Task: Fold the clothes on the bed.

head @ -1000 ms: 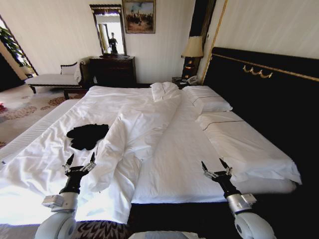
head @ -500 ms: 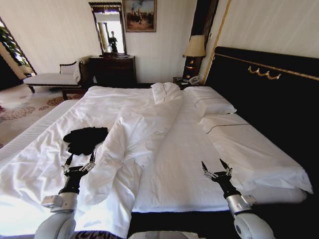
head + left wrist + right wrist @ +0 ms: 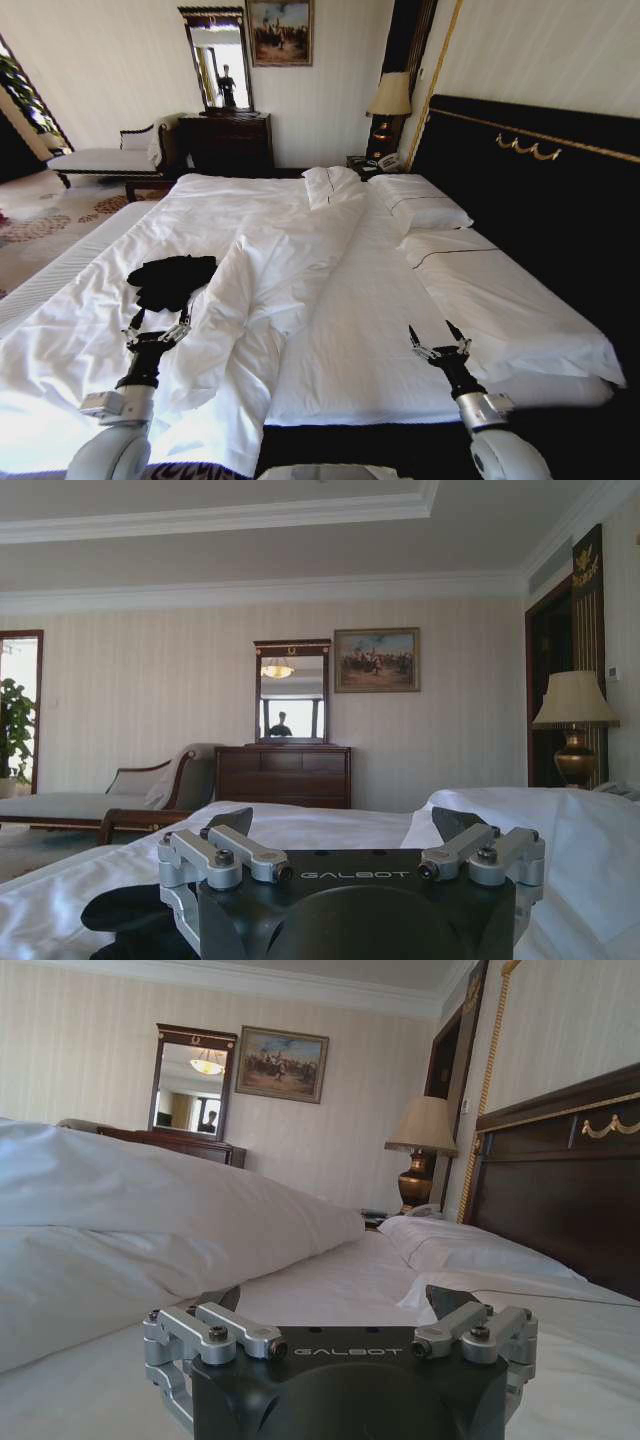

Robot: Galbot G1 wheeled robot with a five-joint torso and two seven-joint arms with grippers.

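clothes (image 3: 170,281) crumpled on bed (image 3: 330,300) | left gripper (image 3: 158,325) near, spread | right gripper (image 3: 439,340) spread

Clothes (image 3: 170,280) lie on the bed's (image 3: 360,330) left half, on top of the duvet (image 3: 280,270)

Black clothes (image 3: 170,279) bunched so no lettering shows, partly hidden behind left end effector (image 3: 345,832) in left wrist view, bed (image 3: 330,330) foot corner cut off.

Matt black cloth clothes (image 3: 171,280), smooth white cotton bed (image 3: 340,300), glossy dark wooden headboard (image 3: 540,190)
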